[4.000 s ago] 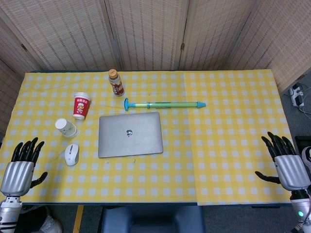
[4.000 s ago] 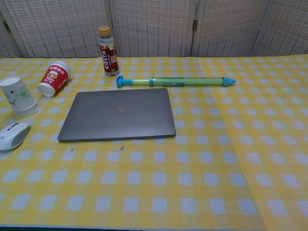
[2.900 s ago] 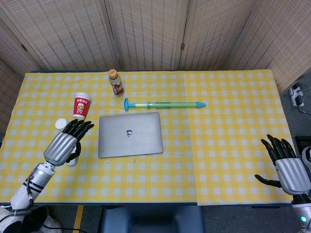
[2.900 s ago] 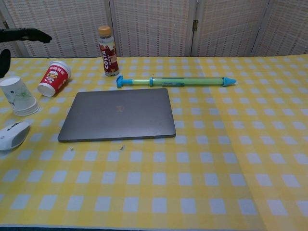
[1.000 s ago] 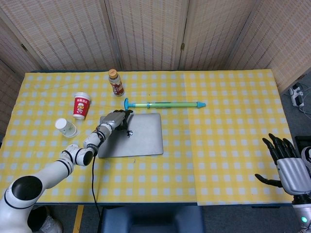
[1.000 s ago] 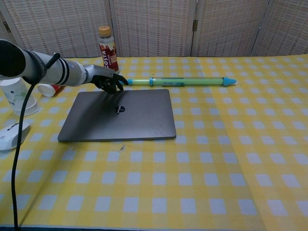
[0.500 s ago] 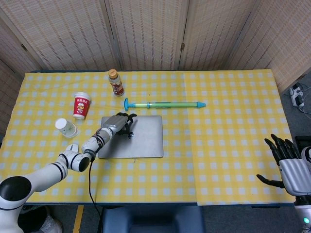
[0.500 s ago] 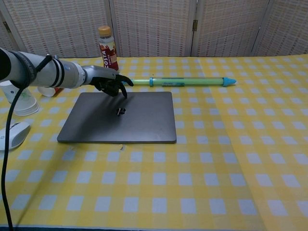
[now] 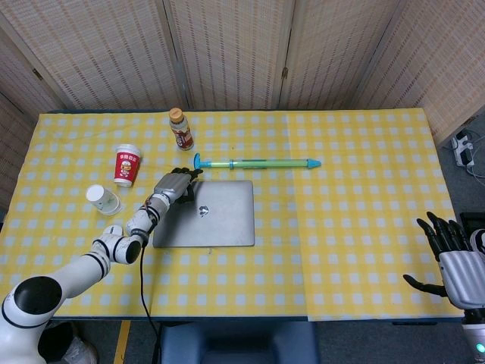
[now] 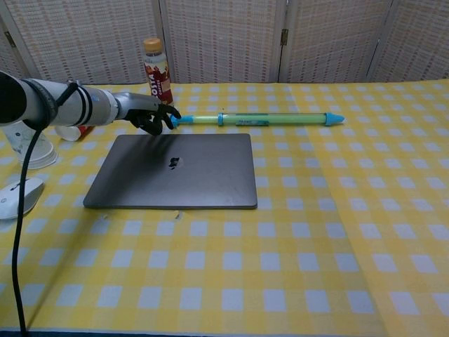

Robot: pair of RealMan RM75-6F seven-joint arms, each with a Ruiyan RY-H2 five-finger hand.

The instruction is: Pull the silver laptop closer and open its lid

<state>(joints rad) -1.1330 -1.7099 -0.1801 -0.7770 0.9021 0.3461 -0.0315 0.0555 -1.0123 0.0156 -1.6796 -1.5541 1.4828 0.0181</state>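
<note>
The silver laptop (image 9: 212, 216) lies flat on the yellow checked cloth with its lid closed, also seen in the chest view as the laptop (image 10: 182, 175). My left hand (image 9: 173, 186) is at its far left corner, fingers curled down over the back edge with nothing in them. In the chest view the left hand (image 10: 144, 112) sits just above that edge; contact is unclear. My right hand (image 9: 455, 262) hovers with fingers spread beyond the table's near right corner, far from the laptop.
A long green and blue tube (image 9: 258, 163) lies just behind the laptop. A brown bottle (image 9: 180, 129) stands further back. On the left are a red cup (image 9: 126, 165), a white paper cup (image 9: 103, 199) and a white mouse (image 10: 17, 196).
My left hand drew back from the lid's logo area to the far left corner, and its fingers curled in. The laptop shifted slightly a second ago and has lain still since. The right hand barely moved.
</note>
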